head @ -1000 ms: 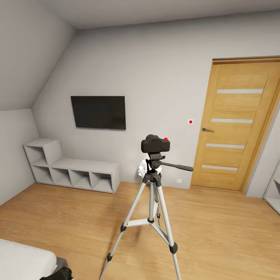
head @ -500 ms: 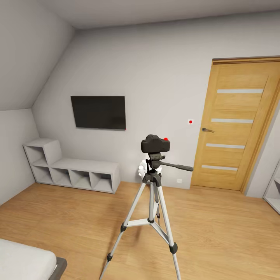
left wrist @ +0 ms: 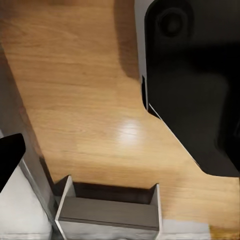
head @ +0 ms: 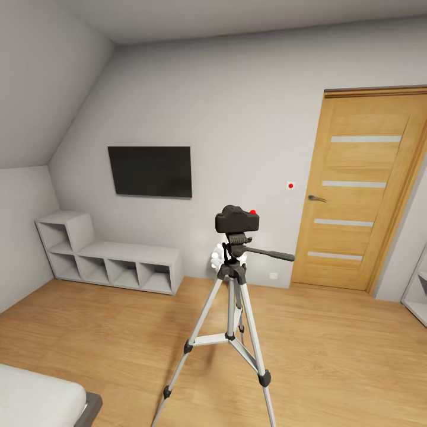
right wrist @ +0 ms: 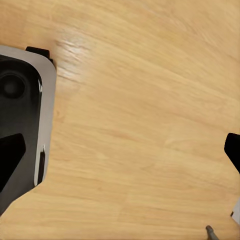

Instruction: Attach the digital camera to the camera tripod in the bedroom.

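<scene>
The black digital camera (head: 237, 220), red button up, sits on the black head of the camera tripod (head: 232, 308), which stands on the wood floor in the middle of the bedroom. The pan handle (head: 270, 254) points right. No gripper is near either. My left gripper (left wrist: 120, 150) hangs low over the floor beside my dark base (left wrist: 200, 85), with one black fingertip (left wrist: 9, 157) at the frame's edge. My right gripper (right wrist: 120, 155) is also over bare floor, its fingertips (right wrist: 232, 149) far apart with nothing between them.
A small white object (head: 217, 258) stands behind the tripod. A low grey shelf unit (head: 110, 261) and a wall TV (head: 150, 171) are on the far wall, with a wooden door (head: 362, 190) at right. A bed corner (head: 41, 400) lies at the near left.
A dark part of my left arm that showed beside the bed corner one second ago has dropped out of the head view. The camera and tripod have not moved.
</scene>
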